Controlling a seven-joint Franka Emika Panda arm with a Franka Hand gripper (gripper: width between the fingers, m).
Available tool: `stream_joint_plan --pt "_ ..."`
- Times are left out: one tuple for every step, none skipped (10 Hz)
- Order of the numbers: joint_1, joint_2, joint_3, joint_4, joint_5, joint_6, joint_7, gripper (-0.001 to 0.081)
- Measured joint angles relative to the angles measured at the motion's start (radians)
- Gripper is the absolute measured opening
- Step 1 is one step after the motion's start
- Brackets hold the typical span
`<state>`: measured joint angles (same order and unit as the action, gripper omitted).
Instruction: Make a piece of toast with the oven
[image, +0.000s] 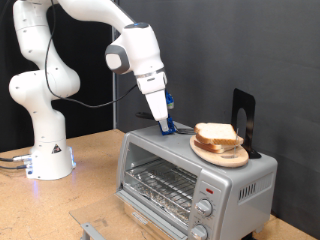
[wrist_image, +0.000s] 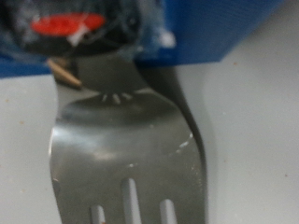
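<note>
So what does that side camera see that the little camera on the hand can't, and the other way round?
Only the exterior view shows the white robot arm, the boxy silver toaster oven with its glass door, and cream bread slices stacked on a round wooden plate on top of it. Only the wrist view shows a close-up of a slotted shiny metal spatula blade. Both share the oven's pale top, where the gripper is down.
</note>
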<state>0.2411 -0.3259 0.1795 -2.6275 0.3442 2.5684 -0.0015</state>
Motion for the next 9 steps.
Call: stream_joint_plan --pt "0.0 0.009 0.0 0.002 0.003 0.0 0.0 0.0808" --pt "0.0 0.017 0.0 0.003 0.004 0.001 0.0 0.0808" --pt "0.0 0.02 0.0 0.005 0.006 0.001 0.0 0.0808" --pt "-0.001 0.021 -0.001 0.006 0.008 0.002 0.0 0.0778" --pt "-0.001 0.024 -0.001 0.008 0.009 0.004 0.0 0.0778" --pt "-0.001 0.027 -0.001 0.011 0.011 0.005 -0.004 0.0596" --pt "-0.001 0.028 -0.002 0.015 0.016 0.005 -0.016 0.0596" --pt "0.0 0.03 -0.002 0.016 0.022 0.005 -0.027 0.0436" --pt "0.0 0.03 -0.002 0.016 0.027 0.005 -0.034 0.0436"
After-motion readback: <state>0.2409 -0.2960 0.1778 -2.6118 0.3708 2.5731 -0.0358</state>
